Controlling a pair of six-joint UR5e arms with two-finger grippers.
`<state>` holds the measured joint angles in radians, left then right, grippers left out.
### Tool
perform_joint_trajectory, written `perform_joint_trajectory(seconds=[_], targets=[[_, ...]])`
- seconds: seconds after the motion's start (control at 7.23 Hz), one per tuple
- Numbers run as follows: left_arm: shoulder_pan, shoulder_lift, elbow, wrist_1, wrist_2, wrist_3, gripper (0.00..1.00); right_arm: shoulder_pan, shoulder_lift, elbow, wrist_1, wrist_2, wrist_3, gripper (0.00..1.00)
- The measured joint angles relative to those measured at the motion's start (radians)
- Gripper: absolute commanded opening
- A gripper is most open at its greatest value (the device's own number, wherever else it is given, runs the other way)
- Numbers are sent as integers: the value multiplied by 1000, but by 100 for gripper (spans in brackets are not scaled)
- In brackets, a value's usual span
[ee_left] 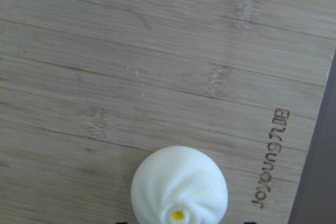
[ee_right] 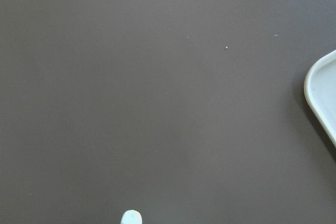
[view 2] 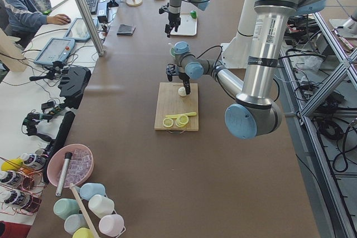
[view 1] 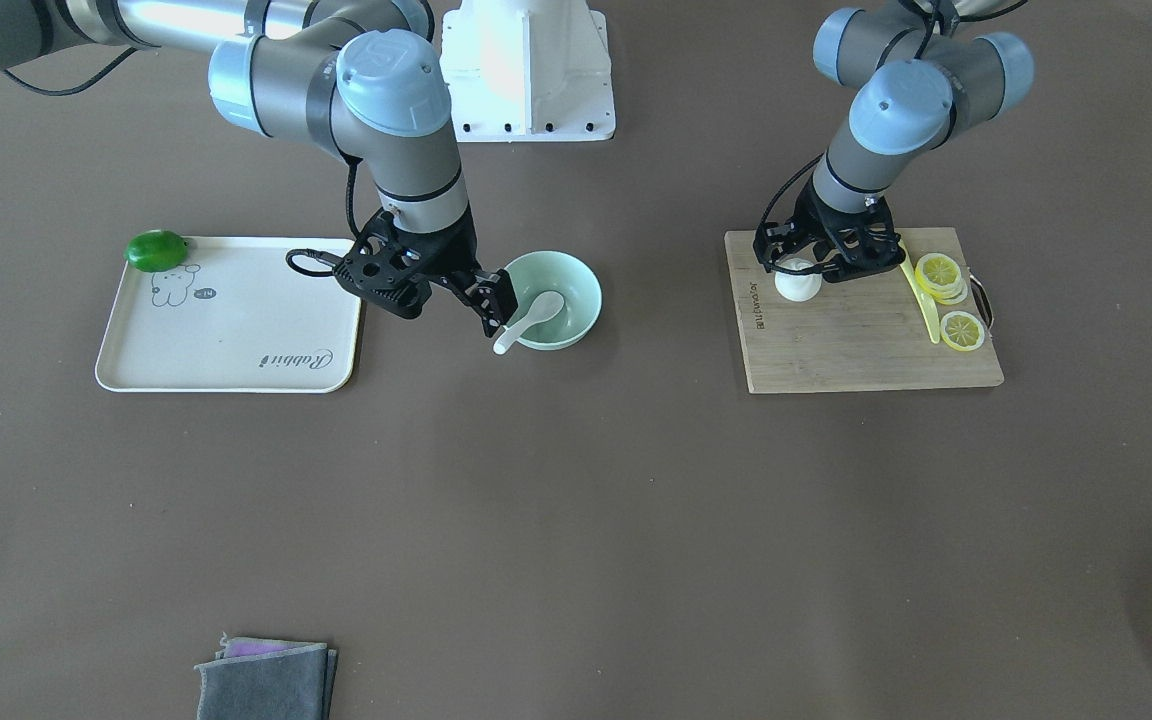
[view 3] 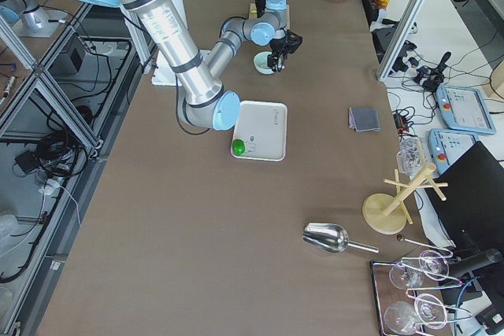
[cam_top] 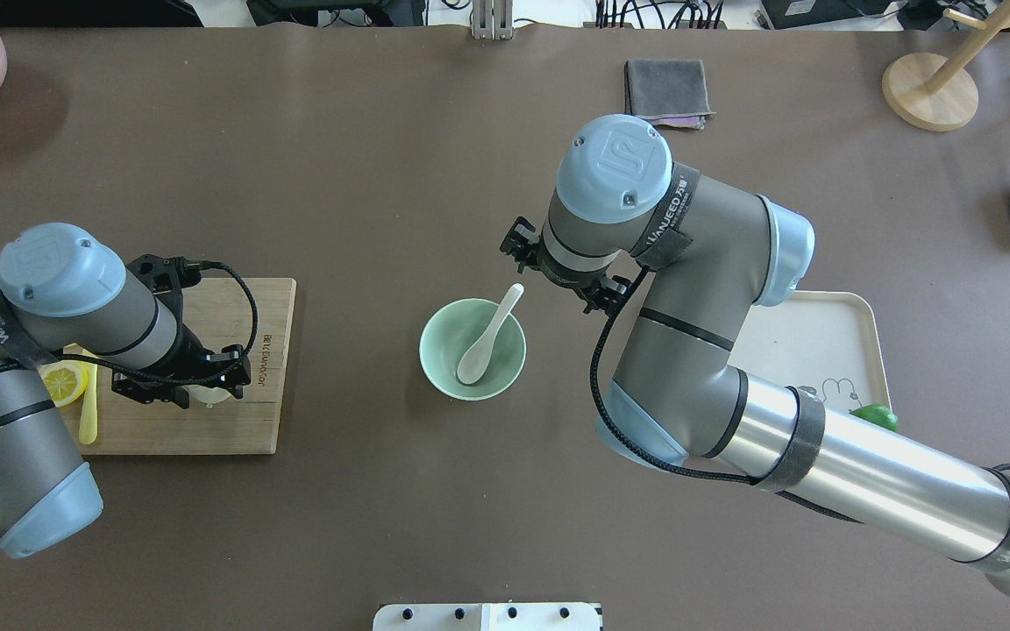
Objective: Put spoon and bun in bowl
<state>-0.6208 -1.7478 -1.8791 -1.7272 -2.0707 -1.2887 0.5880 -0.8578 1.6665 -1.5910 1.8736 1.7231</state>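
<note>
The white spoon point(view 1: 534, 313) lies in the mint-green bowl point(view 1: 579, 276), scoop inside and handle leaning over the rim; it also shows in the overhead view point(cam_top: 487, 337). My right gripper point(view 1: 494, 303) hovers by the handle's tip, open and holding nothing. The handle tip point(ee_right: 131, 217) shows at the bottom edge of the right wrist view. The white bun point(view 1: 797, 285) sits on the wooden cutting board point(view 1: 866, 345). My left gripper point(view 1: 802, 268) is low over it, open, a finger on each side. The bun point(ee_left: 178, 187) fills the lower middle of the left wrist view.
Lemon slices point(view 1: 942, 276) and a pale-yellow knife point(view 1: 922, 297) lie on the board beside the left gripper. A cream tray point(view 1: 236, 350) with a green lime point(view 1: 156, 250) at its corner lies beside the right gripper. A grey cloth point(view 1: 266, 680) lies at the table's far side.
</note>
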Motion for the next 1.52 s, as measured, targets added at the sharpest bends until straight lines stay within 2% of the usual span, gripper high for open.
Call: perform_joint_trajectory(seconds=[0.55,0.97,1.38,1.52], targets=[[3,-50,-2,12,-1,-26,7,49,-30,24,-2,34,-36,100],[21,-243,1,122,-3,-183,7,122,-101,82,-4,101,-115,100],[77,-439,90,159,0,-339,8,143,-176,135,-4,114,-172,100],[87,-483,111,158,0,-374,44,143,-189,148,-5,114,-174,100]])
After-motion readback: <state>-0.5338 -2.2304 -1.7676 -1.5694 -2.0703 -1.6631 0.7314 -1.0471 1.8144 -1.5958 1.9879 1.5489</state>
